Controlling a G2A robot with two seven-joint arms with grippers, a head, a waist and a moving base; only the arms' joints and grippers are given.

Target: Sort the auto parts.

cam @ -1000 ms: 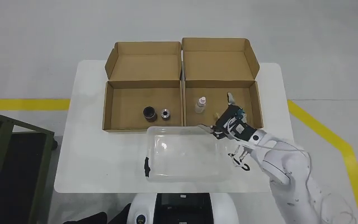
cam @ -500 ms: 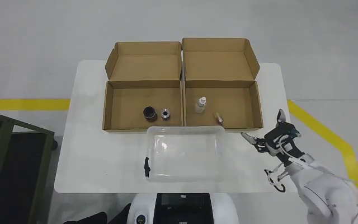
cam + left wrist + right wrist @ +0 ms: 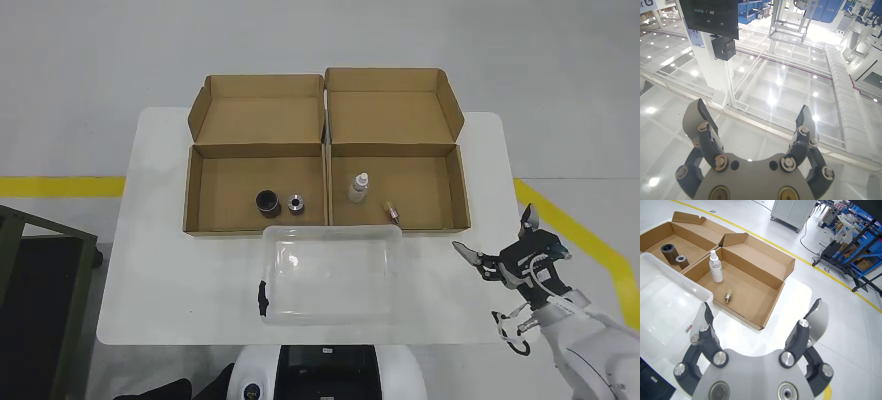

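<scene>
Four parts sit boxed: dark cylinders (image 3: pixel 267 202) in the left box (image 3: pixel 225 195), spray bottle (image 3: pixel 357 186) and small fitting (image 3: pixel 391 211) in the right box (image 3: pixel 430 190). Right gripper (image 3: pixel 493 230) hangs spread and empty off the table (image 3: pixel 160 250); left gripper (image 3: pixel 752 106) spread, aimed ceilingward. My worry: a low re-entry clips the box wall and topples the upright bottle.

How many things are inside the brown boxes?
4. A big dark cylinder and a smaller cylinder stand together in the left box. A spray bottle stands and a little bolt lies in the right box. Nothing looks hidden.
</scene>
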